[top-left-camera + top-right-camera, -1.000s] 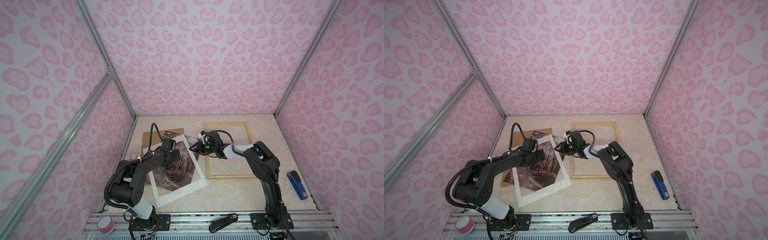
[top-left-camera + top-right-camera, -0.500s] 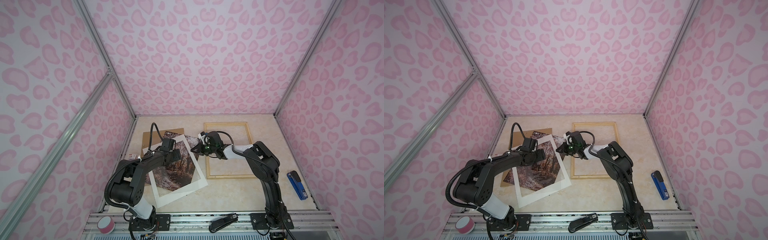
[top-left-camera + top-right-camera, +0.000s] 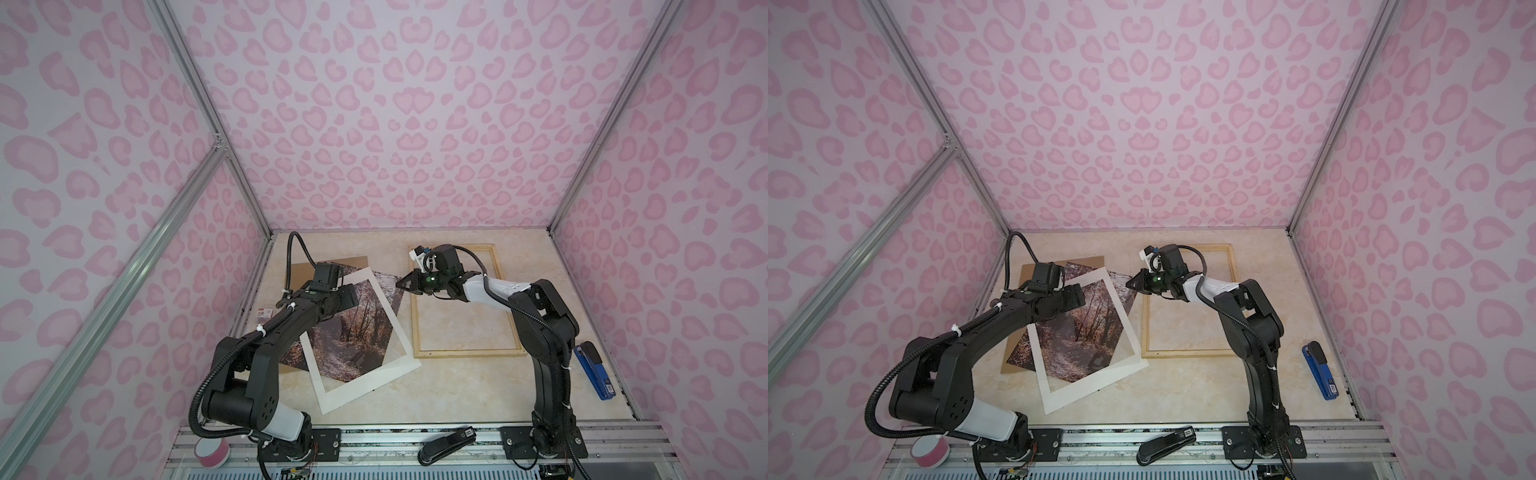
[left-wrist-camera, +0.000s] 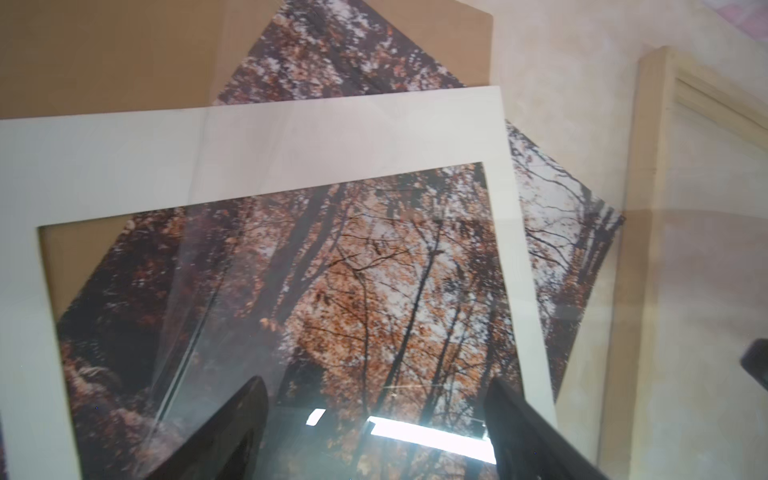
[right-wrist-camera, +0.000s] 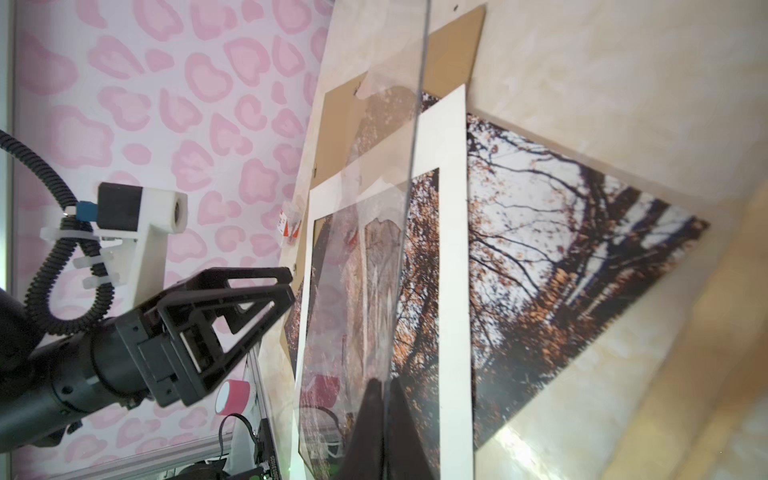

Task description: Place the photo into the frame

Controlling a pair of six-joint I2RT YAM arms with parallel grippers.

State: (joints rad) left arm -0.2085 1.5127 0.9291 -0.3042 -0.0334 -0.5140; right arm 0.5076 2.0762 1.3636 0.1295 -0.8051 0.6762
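Photo [image 3: 361,328] partly under mat [image 3: 370,379], clear sheet [image 5: 376,232] faint

Autumn photo [image 3: 1088,332] under white mat [image 3: 1096,384], pale frame [image 3: 1187,354] beside, right fingers [image 3: 1137,282] closed at photo's corner

A lab robot cell. The left arm [image 3: 266,345] and right arm [image 3: 540,324] are bolted to an aluminium rail [image 3: 374,440] at the counter's [image 3: 457,395] edge, well behind the left tool [image 3: 349,296] and right tool [image 3: 400,284]. Pink-spotted panels [image 3: 395,124] on aluminium struts [image 3: 199,91] box the counter in beyond and beside both tools.
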